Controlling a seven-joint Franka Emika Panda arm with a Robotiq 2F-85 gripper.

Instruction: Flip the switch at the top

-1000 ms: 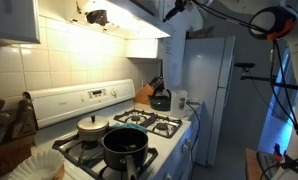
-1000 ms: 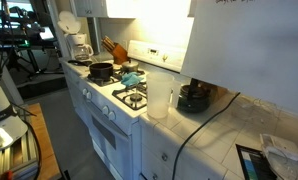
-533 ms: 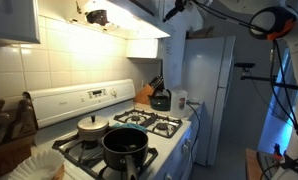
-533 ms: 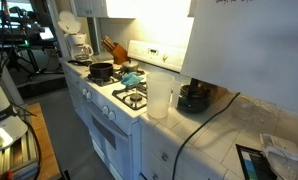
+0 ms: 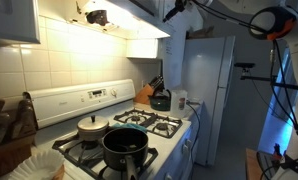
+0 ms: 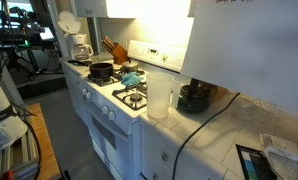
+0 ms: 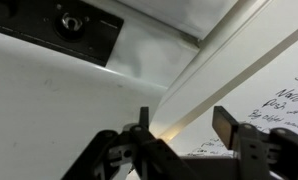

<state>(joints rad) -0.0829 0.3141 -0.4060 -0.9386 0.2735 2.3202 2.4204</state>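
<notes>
In the wrist view a black control panel (image 7: 64, 25) sits on the white range hood at the top left, with a round black switch (image 7: 72, 20) on it. My gripper (image 7: 183, 124) is open and empty. It hangs below and to the right of the panel, apart from it, in front of the hood's white face. In an exterior view the gripper (image 5: 173, 10) is high up at the front edge of the hood (image 5: 139, 40); the switch does not show there. The lamp under the hood is lit.
A stove (image 5: 139, 130) stands below the hood, with a black pot (image 5: 124, 145) and a lidded pan (image 5: 92, 126). A knife block (image 5: 149, 92), a dark kettle (image 5: 161, 100) and a white fridge (image 5: 209, 90) stand beyond. A whiteboard with writing (image 7: 284, 95) is beside the gripper.
</notes>
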